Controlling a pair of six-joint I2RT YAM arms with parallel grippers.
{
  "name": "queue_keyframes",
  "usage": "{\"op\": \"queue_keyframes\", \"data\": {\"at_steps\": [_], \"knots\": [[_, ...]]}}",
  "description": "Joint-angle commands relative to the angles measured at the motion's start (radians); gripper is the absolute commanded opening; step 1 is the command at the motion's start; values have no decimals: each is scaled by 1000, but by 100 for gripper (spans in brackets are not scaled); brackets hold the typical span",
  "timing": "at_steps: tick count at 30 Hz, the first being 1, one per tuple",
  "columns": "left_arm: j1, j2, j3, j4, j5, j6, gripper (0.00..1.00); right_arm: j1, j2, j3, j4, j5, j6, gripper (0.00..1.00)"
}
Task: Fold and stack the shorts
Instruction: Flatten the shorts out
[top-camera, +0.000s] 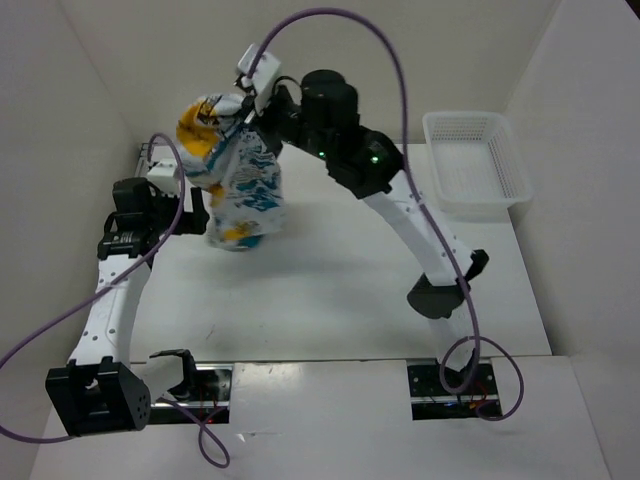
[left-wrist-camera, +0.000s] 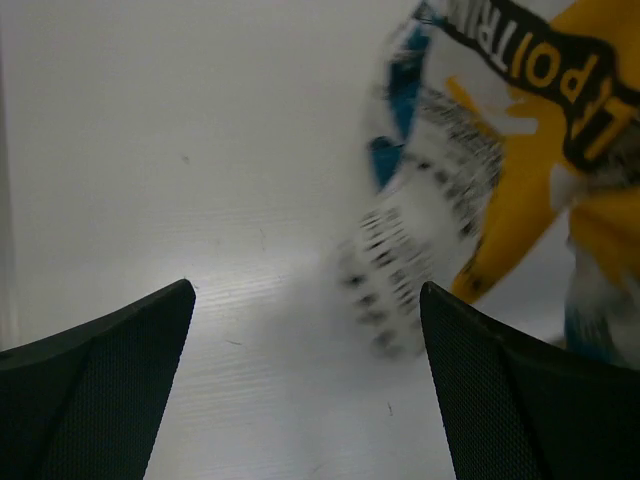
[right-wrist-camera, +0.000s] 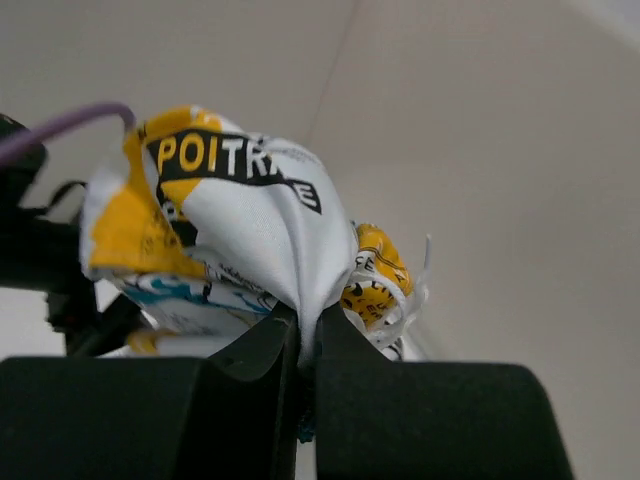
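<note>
Right gripper fingers are pressing together on a fold of the shorts, pinching a thin ridge of fabric right at the tips. The shorts are hanging bunched from that pinch, above the far-left part of the table. Can't tell if the lower end is touching the surface.

Left gripper is sitting low beside the bundle, fingers spread, holding nothing, with cloth just past one finger.

My read: the step in hand is opening the wad out for folding. To do it well, the left should be taking a free hem or corner, not the middle, then both arms drawing apart and laying it flat. The pinch looks shallow, so go slow. The basket is sitting well apart at the right.
</note>
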Motion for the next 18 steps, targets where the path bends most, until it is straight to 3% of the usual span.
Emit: {"op": "queue_keyframes", "data": {"at_steps": [1, 3, 4, 7, 9, 10, 11, 14, 18], "knots": [[7, 0, 114, 96, -37, 4, 100, -33, 5, -85, -193, 43, 70, 0], [7, 0, 137, 96, -37, 4, 100, -70, -84, -250, -178, 82, 58, 0], [7, 0, 137, 96, -25, 4, 100, -84, -120, -435, -158, 124, 58, 0], [7, 0, 149, 86, 5, 4, 100, -172, -240, -745, -99, 134, 76, 0], [7, 0, 140, 47, 21, 4, 100, -217, -308, -864, -80, 134, 89, 19], [-7, 0, 140, 31, 35, 4, 100, -241, -326, -960, -64, 134, 78, 24], [-22, -11, 122, 0, 35, 4, 100, -242, -342, -1002, -64, 134, 66, 38], [-65, -11, 70, -70, 35, 4, 100, -251, -389, -1127, -50, 110, 29, 65], [-158, -11, 18, -218, 9, 4, 100, -260, -458, -1248, -63, 76, -5, 68]]}}
